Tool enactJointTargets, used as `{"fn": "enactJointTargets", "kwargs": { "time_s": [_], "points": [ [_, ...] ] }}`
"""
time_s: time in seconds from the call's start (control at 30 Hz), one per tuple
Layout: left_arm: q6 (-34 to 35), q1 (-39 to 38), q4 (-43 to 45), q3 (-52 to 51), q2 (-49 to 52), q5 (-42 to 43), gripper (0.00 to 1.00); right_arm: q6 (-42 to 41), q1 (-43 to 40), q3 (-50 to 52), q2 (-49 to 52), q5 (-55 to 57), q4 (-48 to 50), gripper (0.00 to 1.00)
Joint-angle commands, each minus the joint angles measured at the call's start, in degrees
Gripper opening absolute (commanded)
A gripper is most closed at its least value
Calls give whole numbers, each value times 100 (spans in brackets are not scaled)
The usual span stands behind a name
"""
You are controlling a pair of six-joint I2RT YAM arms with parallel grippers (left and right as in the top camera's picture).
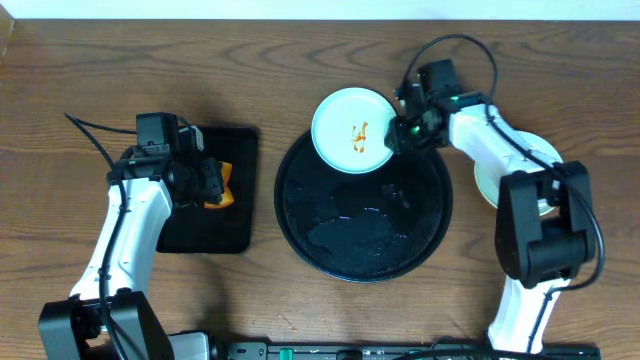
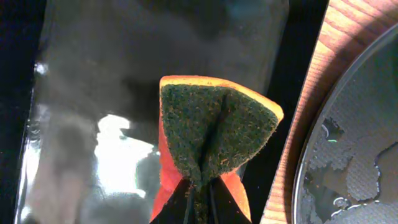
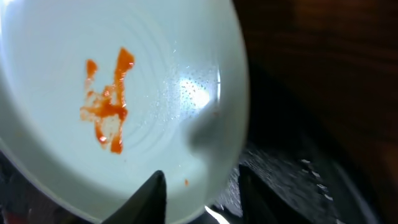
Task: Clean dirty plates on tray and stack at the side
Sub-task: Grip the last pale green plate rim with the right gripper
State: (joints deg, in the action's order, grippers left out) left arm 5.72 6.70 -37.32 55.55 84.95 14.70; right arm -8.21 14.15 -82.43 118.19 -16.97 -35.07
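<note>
Near the table's left edge, the left end effector [image 1: 205,187] pinches a folded sponge [image 1: 222,190] above the small tray [image 1: 235,150]. Only its wrist view shows the sponge's green face creased inward. The round tray [image 1: 360,245] sits mid-table, its wet film plain in that same view. The right end effector [image 1: 396,135] is closing on the right rim of the mint plate [image 1: 340,115] over the tray's far rim. The right wrist view shows the sauce [image 3: 109,106] close up. A pale plate [image 1: 485,185] lies on the table under the right arm.
</note>
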Motion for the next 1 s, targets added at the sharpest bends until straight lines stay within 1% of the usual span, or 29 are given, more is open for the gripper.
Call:
{"fn": "enactJointTargets", "kwargs": {
  "time_s": [0.0, 0.07, 0.13, 0.23, 0.4, 0.53, 0.63, 0.8, 0.97],
  "points": [
    [-55, 9, -13, 17, 2, 26, 7, -404, 109, -37, 203, 214, 42, 29],
    [-55, 9, -13, 17, 2, 26, 7, -466, 155, -37, 249, 240, 37, 23],
    [-55, 9, -13, 17, 2, 26, 7, -466, 208, -37, 247, 258, 2, 11],
    [-55, 9, -13, 17, 2, 26, 8, -466, 225, -39, 234, 258, -98, 2],
    [-55, 9, -13, 17, 2, 28, 7, -463, 223, -39, 197, 258, -610, 1],
    [-55, 0, 4, 17, 2, 39, 7, -459, 225, -39, 33, 256, -1248, 1],
    [-59, -90, 74, 17, 2, 326, 7, -319, 249, -39, -74, 256, -1624, 1],
    [-59, -601, 361, 20, 0, 509, 8, -219, 361, -37, -131, 260, -2048, 1],
    [-17, -1244, 579, 20, 0, 619, 8, -216, 452, -33, -129, 260, -2098, 1]
  ]
}}
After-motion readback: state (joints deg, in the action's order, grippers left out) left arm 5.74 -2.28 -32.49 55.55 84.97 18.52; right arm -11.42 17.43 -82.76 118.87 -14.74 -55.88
